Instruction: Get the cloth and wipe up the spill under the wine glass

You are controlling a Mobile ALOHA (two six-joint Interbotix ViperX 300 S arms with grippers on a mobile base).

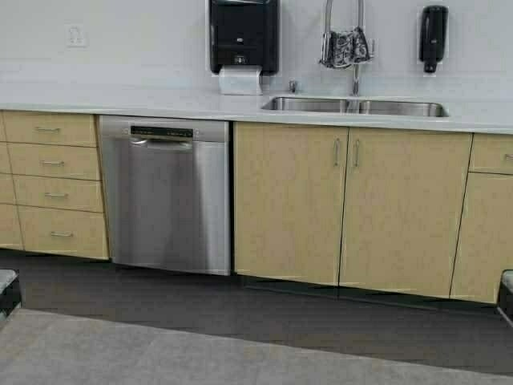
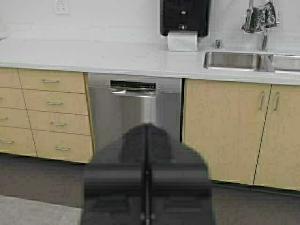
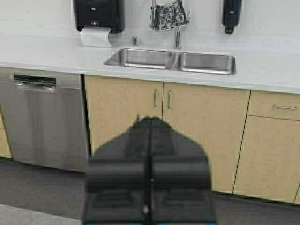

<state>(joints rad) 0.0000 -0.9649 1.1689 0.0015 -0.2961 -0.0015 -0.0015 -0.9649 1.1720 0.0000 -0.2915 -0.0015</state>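
Note:
The cloth (image 1: 346,48), pale with a dark floral print, hangs over the faucet (image 1: 356,76) above the sink. It also shows in the left wrist view (image 2: 261,18) and the right wrist view (image 3: 168,16). The wine glass is out of view, and no spill shows. My left gripper (image 2: 147,127) is shut and empty, held low in front of the dishwasher, far from the counter. My right gripper (image 3: 150,120) is shut and empty, held low in front of the sink cabinet doors. Both are well short of the cloth.
A white countertop (image 1: 160,100) runs the width of the view, with a double steel sink (image 1: 353,106). A black paper towel dispenser (image 1: 243,36) and a soap dispenser (image 1: 433,36) hang on the wall. Below are a steel dishwasher (image 1: 167,196), drawers (image 1: 52,184) and cabinet doors (image 1: 353,208). Dark floor lies between me and the cabinets.

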